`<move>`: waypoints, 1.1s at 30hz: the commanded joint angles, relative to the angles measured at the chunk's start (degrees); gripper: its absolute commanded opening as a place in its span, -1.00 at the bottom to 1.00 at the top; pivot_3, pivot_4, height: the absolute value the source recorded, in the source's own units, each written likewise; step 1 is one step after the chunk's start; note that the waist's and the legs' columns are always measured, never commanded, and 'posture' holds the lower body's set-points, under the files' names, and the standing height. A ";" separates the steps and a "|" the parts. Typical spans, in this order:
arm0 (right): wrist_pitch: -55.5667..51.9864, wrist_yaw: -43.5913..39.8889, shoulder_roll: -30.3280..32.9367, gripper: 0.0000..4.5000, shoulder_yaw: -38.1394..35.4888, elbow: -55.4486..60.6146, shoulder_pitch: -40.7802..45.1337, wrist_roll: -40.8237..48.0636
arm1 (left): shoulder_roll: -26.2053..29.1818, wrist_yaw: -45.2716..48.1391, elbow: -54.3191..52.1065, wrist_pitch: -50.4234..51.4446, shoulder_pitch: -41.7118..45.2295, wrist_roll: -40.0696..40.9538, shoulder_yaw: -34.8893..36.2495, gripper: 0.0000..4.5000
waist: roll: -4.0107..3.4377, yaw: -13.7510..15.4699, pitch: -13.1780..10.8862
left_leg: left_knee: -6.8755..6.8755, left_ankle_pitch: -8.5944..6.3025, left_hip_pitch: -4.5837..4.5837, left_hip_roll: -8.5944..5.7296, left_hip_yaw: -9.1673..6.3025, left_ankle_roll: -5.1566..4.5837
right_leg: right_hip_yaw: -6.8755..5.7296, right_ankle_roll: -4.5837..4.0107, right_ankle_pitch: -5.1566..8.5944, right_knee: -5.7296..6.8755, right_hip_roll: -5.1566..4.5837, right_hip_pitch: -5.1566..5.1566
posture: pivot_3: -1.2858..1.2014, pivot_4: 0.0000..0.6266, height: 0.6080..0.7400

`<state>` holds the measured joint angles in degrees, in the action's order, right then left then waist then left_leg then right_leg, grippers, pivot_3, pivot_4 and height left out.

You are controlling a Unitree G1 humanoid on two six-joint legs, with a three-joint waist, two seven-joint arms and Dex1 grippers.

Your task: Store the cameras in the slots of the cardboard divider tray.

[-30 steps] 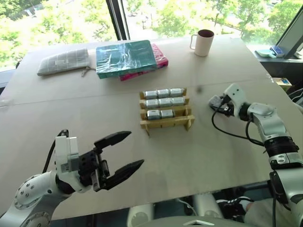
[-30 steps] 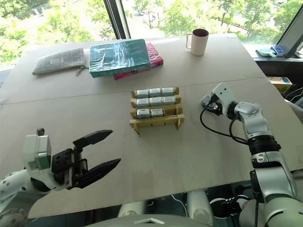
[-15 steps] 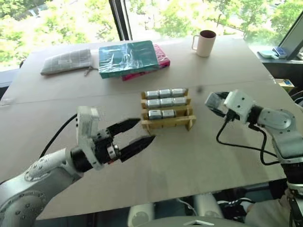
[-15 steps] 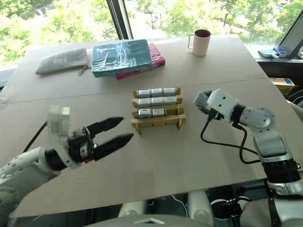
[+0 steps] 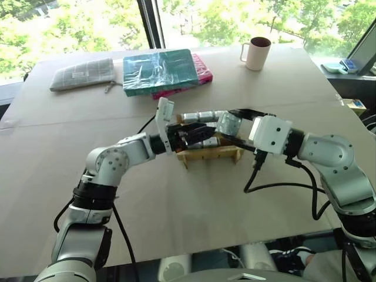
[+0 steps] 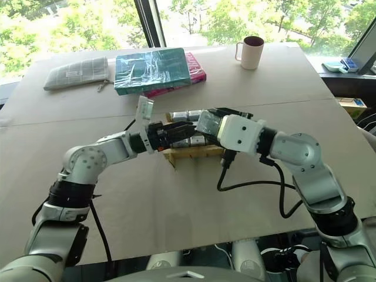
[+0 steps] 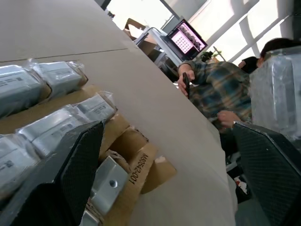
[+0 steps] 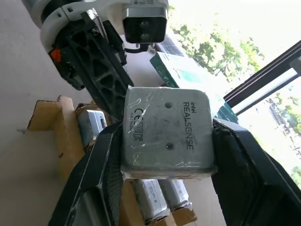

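Light-brown cardboard divider tray (image 5: 207, 154) sits mid-table, eight wrapped silver-grey cameras (image 5: 202, 116) slotted in, one front slot apparently free. Right gripper (image 8: 165, 136) clamps the ninth silver-grey boxy camera (image 8: 165, 136) just above the tray, broad face toward the wrist. Left gripper (image 5: 197, 132), fingers spread wide and empty, points across at it; handover looks likely.
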<state>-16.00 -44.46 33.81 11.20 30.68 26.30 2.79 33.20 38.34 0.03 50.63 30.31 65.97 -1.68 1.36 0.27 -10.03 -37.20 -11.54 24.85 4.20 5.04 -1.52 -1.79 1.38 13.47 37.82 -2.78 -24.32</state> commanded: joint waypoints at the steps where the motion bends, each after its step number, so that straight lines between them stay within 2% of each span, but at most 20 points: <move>1: 0.42 0.48 0.75 -0.10 -0.65 0.12 0.14 -0.96 | 1.03 4.66 -2.65 3.25 -1.81 2.71 4.32 1.00 | 0.00 -0.05 0.00 | -0.01 0.00 -0.01 0.00 0.00 0.00 | -0.01 0.04 0.03 0.02 -0.02 0.00 | 0.03 -0.52 1.00; 8: 1.57 0.03 1.47 -0.10 -0.47 -0.09 -0.88 -1.44 | 2.89 9.63 -5.09 5.61 -6.17 1.63 7.34 1.00 | 0.00 -0.15 0.00 | -0.11 0.00 -0.10 0.01 -0.06 0.00 | -0.06 -0.09 0.14 0.10 -0.04 0.07 | 0.03 -0.52 1.00; 17: 2.18 -0.26 -1.45 -0.10 3.29 1.18 -0.63 -1.46 | -1.93 4.24 -4.14 9.07 -0.48 1.82 7.59 1.00 | 0.02 0.25 0.00 | -0.13 0.00 -0.06 0.00 -0.09 -0.01 | -0.08 0.03 0.04 0.10 -0.04 0.09 | 0.03 -0.52 1.00; 29: 5.44 -0.81 -3.12 -0.10 4.70 -3.09 1.90 -2.31 | -7.30 -1.05 -4.24 13.38 5.69 1.80 7.07 1.00 | 0.02 0.41 0.00 | -0.14 0.00 -0.06 0.00 -0.10 -0.01 | -0.08 0.02 0.01 0.12 -0.02 0.09 | 0.03 -0.52 1.00; 33: 5.71 -0.73 -3.28 -0.10 4.71 -2.99 1.92 -2.34 | -9.08 -3.44 -5.10 15.24 7.24 2.81 7.52 0.22 | 0.02 0.41 0.00 | -0.14 0.00 -0.05 -0.01 -0.10 -0.01 | -0.07 0.02 0.00 0.11 -0.02 0.10 | 0.03 -0.52 1.00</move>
<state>-11.40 -45.17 30.70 16.98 25.85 27.17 0.12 24.57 35.87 -3.29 65.16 36.39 67.73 4.65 1.39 0.68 -10.03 -37.34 -11.53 24.80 4.19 4.93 -1.53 -1.85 1.40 13.46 37.92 -2.81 -24.21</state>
